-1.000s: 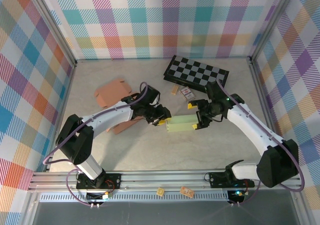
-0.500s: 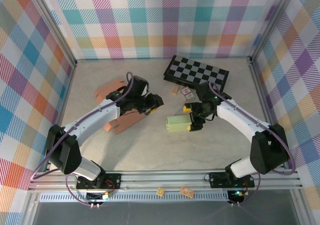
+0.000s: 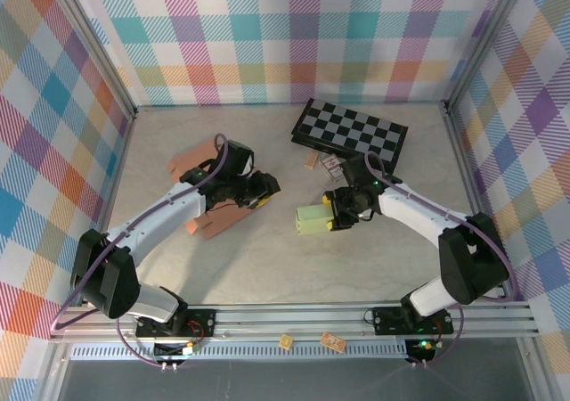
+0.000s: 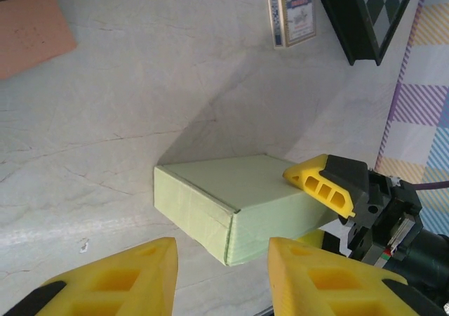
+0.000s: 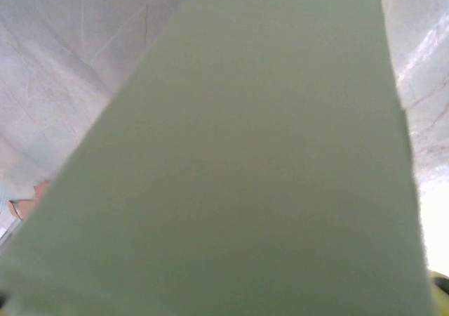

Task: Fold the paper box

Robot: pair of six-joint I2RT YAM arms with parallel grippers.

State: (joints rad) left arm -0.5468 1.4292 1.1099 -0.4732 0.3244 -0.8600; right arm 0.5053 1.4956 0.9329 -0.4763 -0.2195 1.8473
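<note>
A: Entry 1. Where is the paper box (image 3: 312, 221)?

B: It is pale green, closed up, and lying flat on the table (image 3: 267, 267) near the centre. It is at 4 o'clock from the left claw (image 3: 264, 190) and well apart from it.

A: State of the right claw (image 3: 330, 212)?

B: It is grasping the box at its 3 o'clock end. The left wrist view shows 1 yellow finger (image 4: 319, 186) pressed on the far top edge, with the other finger just showing below the near face. In the right wrist view the green surface sits right against the lens.

A: Left claw?

B: Released. Its 2 yellow fingers stand apart with bare table between them, and neither touches the box.

A: Surroundings?

B: A checkerboard (image 3: 349, 129) lies at 1 o'clock from the box. A card pack (image 3: 332, 165) is between the 2. Brown cardboard (image 3: 200, 162) lies flat at 9 o'clock from the left claw, and a 2nd piece (image 3: 214, 225) lies at 7 o'clock.
</note>
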